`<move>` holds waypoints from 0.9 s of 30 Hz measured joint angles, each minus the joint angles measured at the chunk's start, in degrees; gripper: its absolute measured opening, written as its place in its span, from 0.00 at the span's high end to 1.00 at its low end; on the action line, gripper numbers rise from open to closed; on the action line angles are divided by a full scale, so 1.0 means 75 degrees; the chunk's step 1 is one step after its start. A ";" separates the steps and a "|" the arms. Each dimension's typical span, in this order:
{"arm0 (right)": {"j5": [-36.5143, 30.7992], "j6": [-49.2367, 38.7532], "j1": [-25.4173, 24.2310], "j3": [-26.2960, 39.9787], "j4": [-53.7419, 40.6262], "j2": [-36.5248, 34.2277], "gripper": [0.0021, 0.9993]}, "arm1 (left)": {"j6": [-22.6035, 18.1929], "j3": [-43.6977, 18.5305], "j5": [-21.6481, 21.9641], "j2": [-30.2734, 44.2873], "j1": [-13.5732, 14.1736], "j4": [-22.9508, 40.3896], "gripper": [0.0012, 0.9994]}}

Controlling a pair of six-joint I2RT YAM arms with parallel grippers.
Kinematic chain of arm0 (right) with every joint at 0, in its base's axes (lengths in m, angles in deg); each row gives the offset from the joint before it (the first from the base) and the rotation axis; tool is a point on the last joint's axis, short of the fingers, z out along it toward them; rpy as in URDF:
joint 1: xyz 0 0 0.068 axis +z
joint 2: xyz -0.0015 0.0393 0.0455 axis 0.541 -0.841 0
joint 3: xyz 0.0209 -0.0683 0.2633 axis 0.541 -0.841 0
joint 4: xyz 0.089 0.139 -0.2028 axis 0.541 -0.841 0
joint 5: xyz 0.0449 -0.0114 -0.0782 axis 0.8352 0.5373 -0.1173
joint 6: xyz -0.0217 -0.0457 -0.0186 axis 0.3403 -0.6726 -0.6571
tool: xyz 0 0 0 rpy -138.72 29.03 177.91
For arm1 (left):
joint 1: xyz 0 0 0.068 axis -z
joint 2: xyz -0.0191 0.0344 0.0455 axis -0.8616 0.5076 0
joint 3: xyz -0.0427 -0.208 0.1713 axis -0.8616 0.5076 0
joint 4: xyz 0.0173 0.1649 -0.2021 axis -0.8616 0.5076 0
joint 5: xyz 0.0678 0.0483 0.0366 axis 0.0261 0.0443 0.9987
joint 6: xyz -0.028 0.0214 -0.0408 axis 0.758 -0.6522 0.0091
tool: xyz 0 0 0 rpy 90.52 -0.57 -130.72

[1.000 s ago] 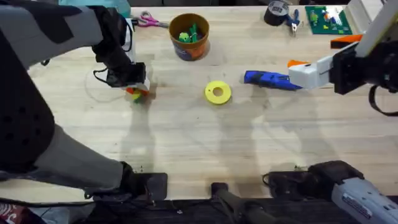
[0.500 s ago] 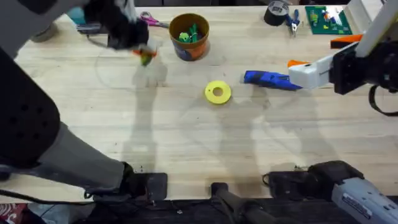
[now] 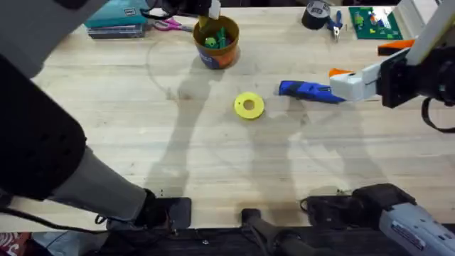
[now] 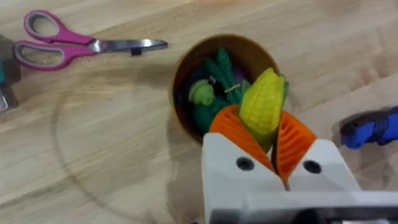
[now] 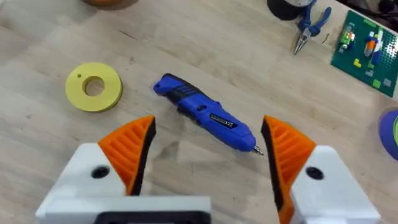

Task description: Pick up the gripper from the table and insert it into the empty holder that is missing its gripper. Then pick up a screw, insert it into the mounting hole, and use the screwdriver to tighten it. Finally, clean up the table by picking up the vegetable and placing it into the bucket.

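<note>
- Left gripper (image 4: pixel 264 134) sits over the bucket (image 4: pixel 186 78), its orange fingers (image 4: pixel 233 130) clamped on a yellow toy corn cob (image 4: pixel 262 106).
- The corn stands between the pads, its tip poking past the fingertips and over the bucket's opening.
- Inside the bucket, just beyond the corn: green toy vegetables (image 4: pixel 211 93), one with a pale green round end.
- Pink-handled scissors (image 4: pixel 68 46) lie on the bench (image 4: pixel 93 143) past the bucket, well apart from the fingers.
- In the overhead view the bucket (image 3: pixel 217 43) stands at the far edge of the bench, with the left arm's dark bulk reaching to it from the lower left.
- Right gripper (image 5: pixel 208 152) hangs above the bench with fingers wide apart, nothing between them.
- The blue screwdriver (image 5: pixel 205 115) lies flat just ahead of the right fingers, in line with the gap, its metal bit pointing toward the right-hand finger.
- A flat yellow ring disc (image 5: pixel 93 87) lies on the bench beside the screwdriver's butt end, ahead of the other finger, not touching it.
- Blue-handled pliers (image 5: pixel 311 28) and a green board (image 5: pixel 367 46) lie farther off.
</note>
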 joint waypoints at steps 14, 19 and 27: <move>-0.0003 0.0000 0.0000 0.0000 0.0000 0.0000 0.00 | -0.0033 0.0000 0.0051 0.0783 -0.0003 -0.0320 0.05; -0.0002 0.0000 0.0000 0.0000 0.0000 0.0000 0.00 | -0.0034 0.0000 0.0065 0.0741 -0.0029 0.0119 0.01; -0.0003 0.0000 0.0000 0.0000 0.0000 0.0000 0.00 | -0.0038 0.0000 0.0077 -0.0581 -0.0371 0.1715 0.01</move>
